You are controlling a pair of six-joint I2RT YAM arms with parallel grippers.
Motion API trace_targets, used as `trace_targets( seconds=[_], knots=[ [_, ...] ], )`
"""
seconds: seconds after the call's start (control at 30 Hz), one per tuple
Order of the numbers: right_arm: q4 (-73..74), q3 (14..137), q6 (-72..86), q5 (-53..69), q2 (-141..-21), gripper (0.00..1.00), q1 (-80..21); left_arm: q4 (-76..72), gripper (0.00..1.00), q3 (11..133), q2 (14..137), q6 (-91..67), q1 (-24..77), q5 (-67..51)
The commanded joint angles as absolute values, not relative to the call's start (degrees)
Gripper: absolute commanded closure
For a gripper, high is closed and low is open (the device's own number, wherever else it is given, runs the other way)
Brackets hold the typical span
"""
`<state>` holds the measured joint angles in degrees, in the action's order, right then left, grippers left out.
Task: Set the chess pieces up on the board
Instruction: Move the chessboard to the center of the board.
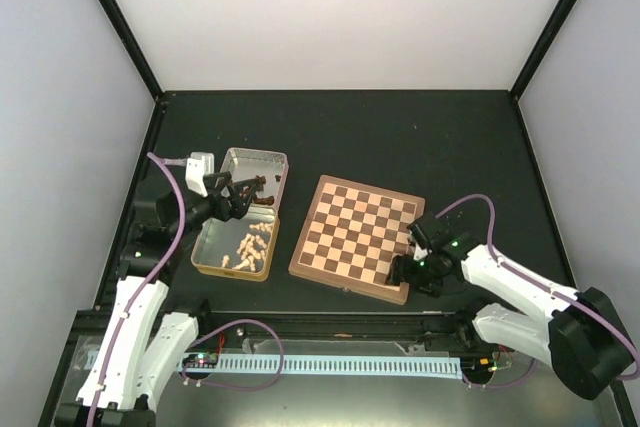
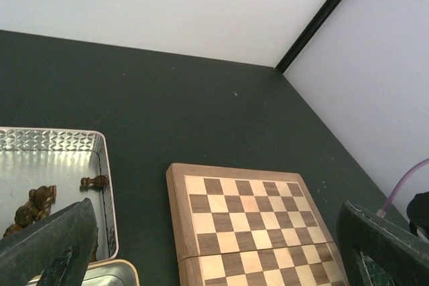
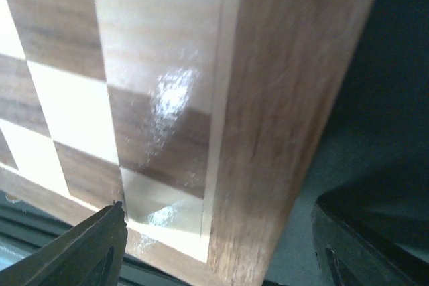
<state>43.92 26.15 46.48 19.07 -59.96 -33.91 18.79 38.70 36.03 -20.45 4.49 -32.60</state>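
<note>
The board [image 1: 355,237] lies bare in the middle of the table, with no chess pieces on it. Dark brown chess pieces [image 1: 262,187] lie in the upper tin half [image 1: 275,162], and cream chess pieces [image 1: 250,245] in the lower tin half [image 1: 205,257]. My left gripper [image 1: 248,197] hovers open over the tins; its wrist view shows the dark pieces [image 2: 37,202] and the board [image 2: 255,219] ahead. My right gripper [image 1: 410,267] stands open at the board's near right corner. In its wrist view the fingers [image 3: 80,252] straddle the board's wooden border [image 3: 281,98].
Both tin halves sit left of the board on the dark table [image 1: 400,137]. White walls with black corner posts [image 1: 120,22] enclose the table. A cable rail [image 1: 340,362] runs along the near edge between the arm bases.
</note>
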Motion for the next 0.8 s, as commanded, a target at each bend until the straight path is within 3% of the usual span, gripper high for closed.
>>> trace_targets(
  seconds=[0.0,0.3,0.43,0.77],
  knots=[
    [45.08,24.94,45.99,23.21,-60.42,0.23,-36.88,17.64,0.01,38.69,37.38,-21.42,4.09,-31.3],
    [55.86,27.7,47.02,12.42,-59.02,0.27,-45.37,16.43,0.01,38.1,38.29,-21.88,4.09,-28.86],
    [54.06,28.07,49.23,9.07,-59.86,0.3,-48.2,16.35,0.01,37.64,38.95,-21.88,4.13,-27.92],
    [46.25,30.48,49.77,1.28,-69.23,0.5,-51.33,28.34,0.01,40.2,41.46,-23.52,4.01,-15.39]
  ],
)
